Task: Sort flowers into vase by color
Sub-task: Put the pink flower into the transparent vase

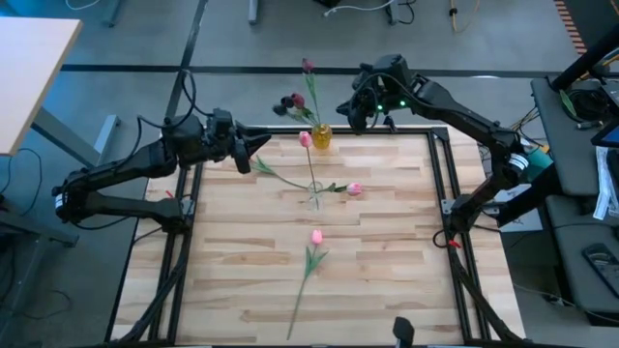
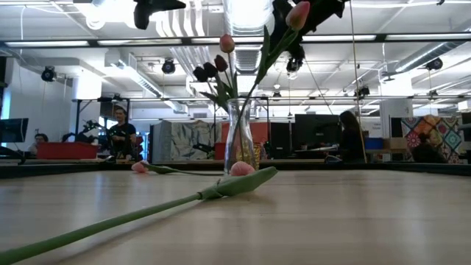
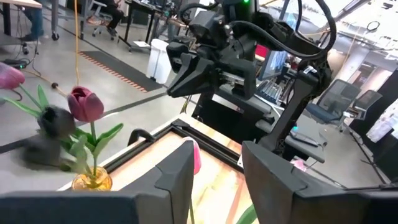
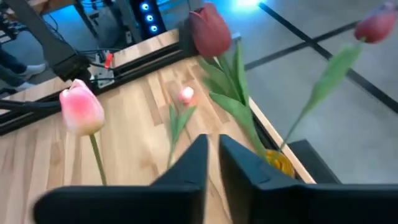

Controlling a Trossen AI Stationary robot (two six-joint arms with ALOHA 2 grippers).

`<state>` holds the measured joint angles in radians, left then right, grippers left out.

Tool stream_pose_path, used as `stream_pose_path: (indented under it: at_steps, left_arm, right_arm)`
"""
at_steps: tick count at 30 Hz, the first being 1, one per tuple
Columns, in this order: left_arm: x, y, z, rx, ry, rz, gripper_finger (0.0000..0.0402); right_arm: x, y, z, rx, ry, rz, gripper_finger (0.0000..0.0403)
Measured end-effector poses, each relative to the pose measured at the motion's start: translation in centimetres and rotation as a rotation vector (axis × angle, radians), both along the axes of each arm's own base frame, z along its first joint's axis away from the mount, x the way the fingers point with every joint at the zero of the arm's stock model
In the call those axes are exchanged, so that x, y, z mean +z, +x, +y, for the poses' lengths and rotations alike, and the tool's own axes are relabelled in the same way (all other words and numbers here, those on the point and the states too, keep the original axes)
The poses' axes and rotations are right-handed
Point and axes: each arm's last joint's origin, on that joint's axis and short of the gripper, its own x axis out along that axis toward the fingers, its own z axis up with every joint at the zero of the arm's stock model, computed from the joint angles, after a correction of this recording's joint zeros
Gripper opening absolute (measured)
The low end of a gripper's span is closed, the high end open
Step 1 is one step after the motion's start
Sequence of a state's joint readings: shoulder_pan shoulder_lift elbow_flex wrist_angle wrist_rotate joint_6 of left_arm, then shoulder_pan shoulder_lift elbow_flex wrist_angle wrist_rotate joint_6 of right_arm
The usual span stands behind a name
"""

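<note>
A clear glass vase (image 1: pixel 314 200) (image 2: pixel 241 140) stands mid-table with two pink tulips in it, one leaning right. A yellow vase (image 1: pixel 321 136) (image 3: pixel 92 181) at the table's far edge holds dark maroon tulips (image 1: pixel 295 101) (image 4: pixel 210 31). Two pink tulips lie flat on the wood: one (image 1: pixel 354 188) left of the clear vase, one (image 1: pixel 316 236) nearer the near edge. My left gripper (image 1: pixel 263 145) (image 3: pixel 217 180) hovers open, left of the yellow vase. My right gripper (image 1: pixel 356 118) (image 4: pixel 213 165) hangs shut, high and right of the yellow vase, holding nothing.
The table's black frame rail (image 1: pixel 440 184) runs round the wooden top. Bare wood lies on the left and right sides and near the front edge. A light desk (image 1: pixel 24 77) stands off the table's left. People and workstations show in the room beyond.
</note>
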<state>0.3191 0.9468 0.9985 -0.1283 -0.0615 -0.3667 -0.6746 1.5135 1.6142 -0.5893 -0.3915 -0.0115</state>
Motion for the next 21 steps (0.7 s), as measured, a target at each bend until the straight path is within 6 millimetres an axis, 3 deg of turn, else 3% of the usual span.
stream_pose_path:
  at_steps: [12,17,21]
  left_arm:
    - [-1.2,1.1,0.2,-0.002,-0.076,0.054,0.0074]
    - [-3.2,2.2,0.6,0.051,-0.252,0.146,0.0071]
    - [-5.0,2.8,0.9,0.105,-0.389,0.199,0.0038]
  right_arm:
    - [-0.6,0.9,-0.6,0.043,0.007,-0.036,0.0013]
    - [0.6,0.0,-0.3,0.040,-0.024,-0.061,0.0013]
    - [1.0,-0.4,0.0,0.040,-0.033,-0.064,0.0013]
